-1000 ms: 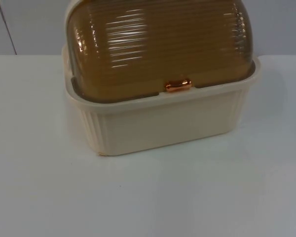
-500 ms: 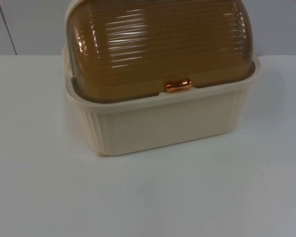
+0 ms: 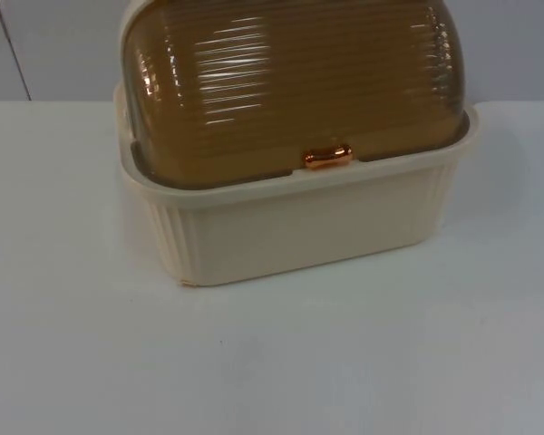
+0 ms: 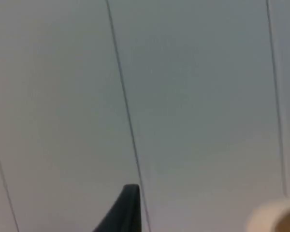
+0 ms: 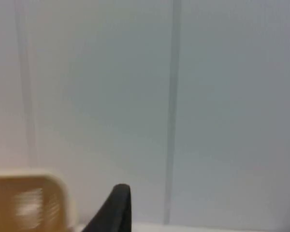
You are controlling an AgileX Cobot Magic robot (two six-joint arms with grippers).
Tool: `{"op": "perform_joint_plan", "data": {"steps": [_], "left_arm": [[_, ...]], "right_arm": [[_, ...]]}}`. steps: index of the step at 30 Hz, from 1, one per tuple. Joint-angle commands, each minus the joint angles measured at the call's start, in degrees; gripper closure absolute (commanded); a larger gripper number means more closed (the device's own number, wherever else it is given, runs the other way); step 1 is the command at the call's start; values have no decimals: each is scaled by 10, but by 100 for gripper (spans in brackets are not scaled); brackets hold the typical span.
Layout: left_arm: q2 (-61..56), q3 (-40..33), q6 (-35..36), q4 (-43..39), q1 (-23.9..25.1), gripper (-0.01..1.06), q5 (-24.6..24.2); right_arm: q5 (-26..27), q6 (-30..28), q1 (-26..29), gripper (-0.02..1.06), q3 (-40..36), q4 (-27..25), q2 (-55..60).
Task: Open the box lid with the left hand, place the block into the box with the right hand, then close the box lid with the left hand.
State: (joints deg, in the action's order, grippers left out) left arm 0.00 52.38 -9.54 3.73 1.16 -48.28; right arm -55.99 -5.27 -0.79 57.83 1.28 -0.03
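Observation:
A cream ribbed box (image 3: 299, 227) stands at the back middle of the table in the top view. Its amber see-through ribbed lid (image 3: 290, 82) is down over the box, with a small copper handle (image 3: 328, 157) at the lid's front edge. The left gripper (image 4: 128, 208) is raised and faces the grey wall, with a bit of the box's cream rim (image 4: 273, 215) beside it. The right gripper (image 5: 117, 205) is also raised toward the wall, and a blurred patch of the amber lid (image 5: 24, 203) lies near it.
The white table top (image 3: 254, 362) stretches in front of the box and on both sides of it. The grey partition wall (image 3: 54, 45) with thin vertical seams closes the back.

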Motion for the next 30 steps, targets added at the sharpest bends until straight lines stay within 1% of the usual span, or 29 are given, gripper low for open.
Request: {"op": "perform_joint_plan", "data": {"steps": [1,2,8,13,17,20,26,28,29,30], "left_arm": [[0,8,5,22,1,4,-52],[0,19,5,26,1,4,-66],[0,34,5,21,0,4,-62],[0,31,5,18,-6,4,-56],[0,31,5,11,-14,4,-53],[0,31,5,19,-15,4,-55],[0,8,12,4,-15,4,-54],[0,-5,35,3,-15,4,-65],[0,-5,35,3,-15,4,-65],[0,-13,36,3,-15,4,-76]], "right_arm": [[-25,-32,1,0,4,-53,0],[-32,-33,1,0,3,-60,0],[-54,-33,1,0,1,-63,0],[-45,-33,1,0,-14,-67,0],[-38,-33,-12,0,-25,-64,0],[-36,-33,-12,0,-37,-76,0],[-32,-30,-13,0,-63,-85,0],[-36,-23,-13,0,-75,-85,0],[-36,-23,-13,0,-75,-85,0],[-41,-17,-13,0,-81,-85,0]]}}
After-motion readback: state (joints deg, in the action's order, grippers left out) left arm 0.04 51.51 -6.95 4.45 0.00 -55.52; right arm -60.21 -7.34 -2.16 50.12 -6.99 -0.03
